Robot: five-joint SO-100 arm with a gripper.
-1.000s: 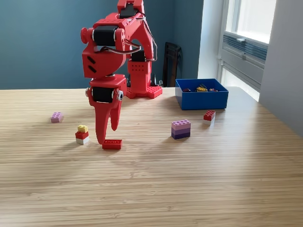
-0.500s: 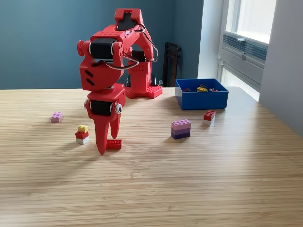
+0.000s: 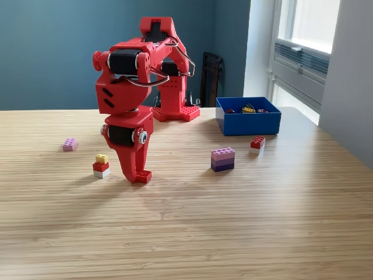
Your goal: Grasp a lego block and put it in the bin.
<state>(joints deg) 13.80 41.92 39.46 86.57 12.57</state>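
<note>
Exterior view: your gripper (image 3: 138, 175) points straight down at the table (image 3: 233, 221), its tips at the surface. The jaws appear drawn together on the red lego block (image 3: 143, 176), which sits between their tips with only its end toward the view's right showing. The block lies flat, studs up; its long axis appears to run across the view. Whether it has left the table cannot be told. The bin (image 3: 247, 123) stands well apart from the jaws, toward the view's right and farther back. In my judgement, your next move is a lift, then a carry toward the bin.
</note>
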